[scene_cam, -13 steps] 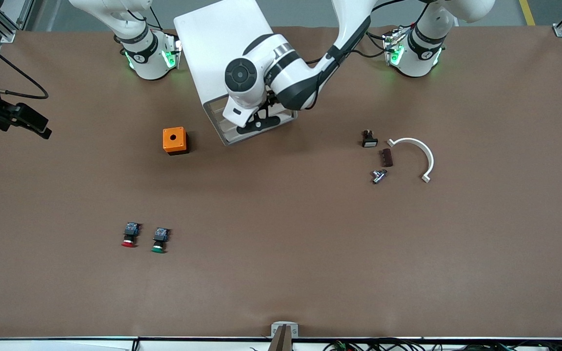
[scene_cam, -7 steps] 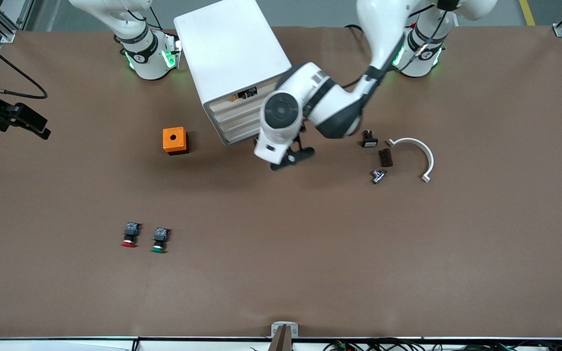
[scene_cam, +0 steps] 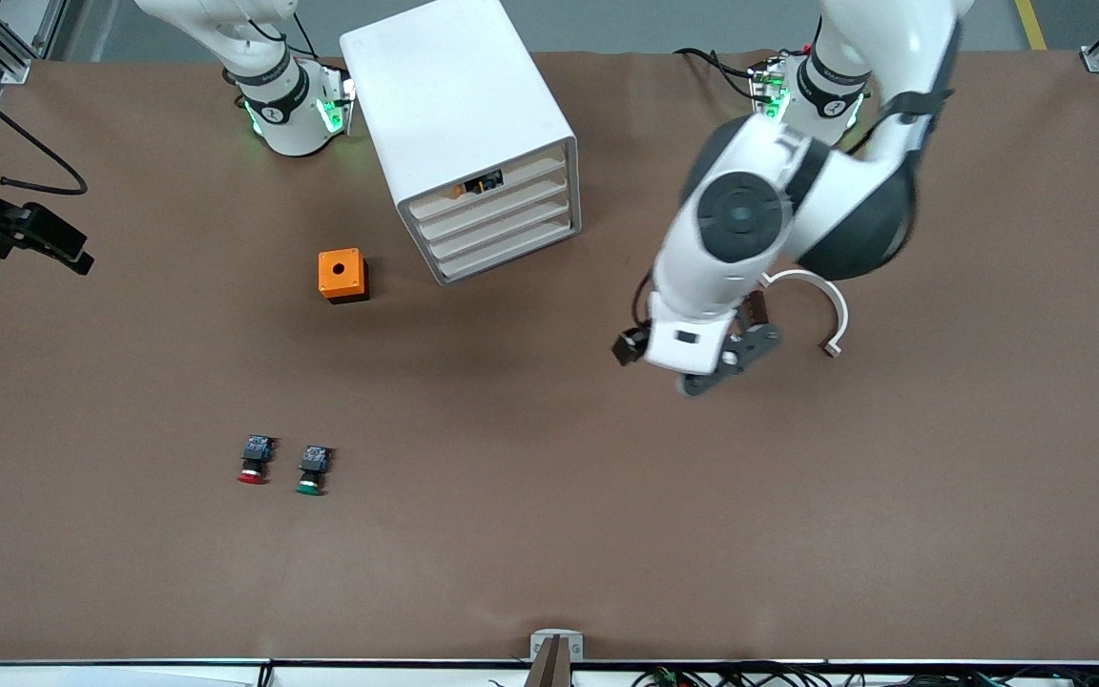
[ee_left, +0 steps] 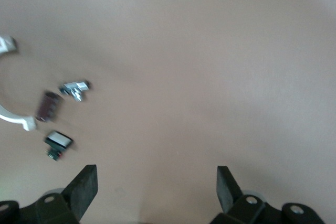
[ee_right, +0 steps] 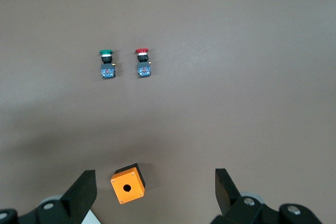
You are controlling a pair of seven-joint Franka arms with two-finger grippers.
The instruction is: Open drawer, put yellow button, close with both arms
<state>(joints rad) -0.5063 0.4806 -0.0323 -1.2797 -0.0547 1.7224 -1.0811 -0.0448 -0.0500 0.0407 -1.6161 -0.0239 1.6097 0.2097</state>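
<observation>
While the drawer sits shut, we list the yellow button inside. Left gripper and right gripper: both spread, empty.

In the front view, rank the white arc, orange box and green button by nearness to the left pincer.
1. White arc: on the table right beside the open left pincer, toward the left arm's end.
2. Orange box: beside the cabinet, toward the right arm's end.
3. Green button: nearer the camera, beside the red button.

Top drawer of white cabinet shut; yellow button just visible inside.
</observation>
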